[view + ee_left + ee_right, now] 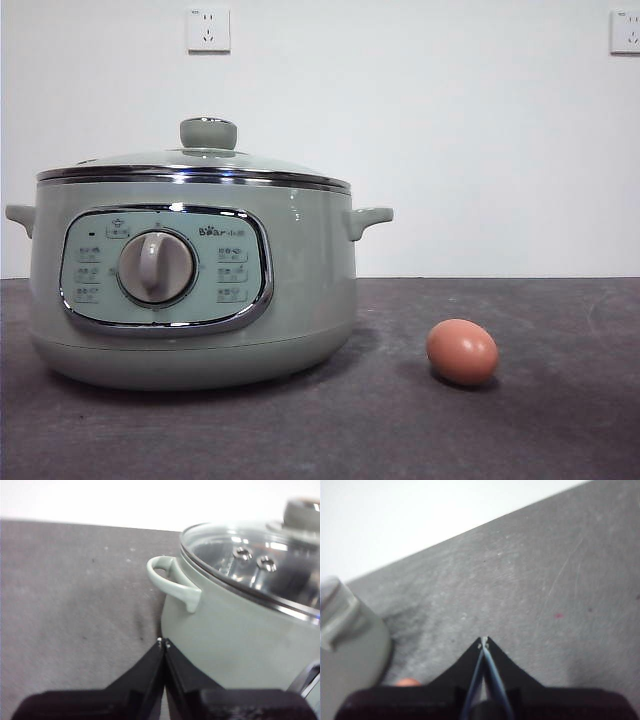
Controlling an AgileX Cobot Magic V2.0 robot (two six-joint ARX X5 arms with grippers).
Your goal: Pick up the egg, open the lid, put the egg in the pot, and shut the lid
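The pale sage-green pot [190, 290] stands on the dark table at the left of the front view, dial facing me. The glass lid [195, 165] with its green knob [208, 132] sits shut on the pot. The reddish-brown egg [462, 352] lies on the table to the right of the pot. My left gripper [163, 642] is shut and empty, beside the pot's wall [240, 640] just below a side handle [175, 580]. My right gripper [483, 641] is shut and empty above the table; a sliver of the egg [409, 682] shows beside its jaw, the pot [345, 645] at the edge.
The grey table surface [520, 430] stretches around the pot and the egg. A white wall stands behind, with a socket [208, 30] above the pot and another socket [625, 30] at the far right. Neither arm shows in the front view.
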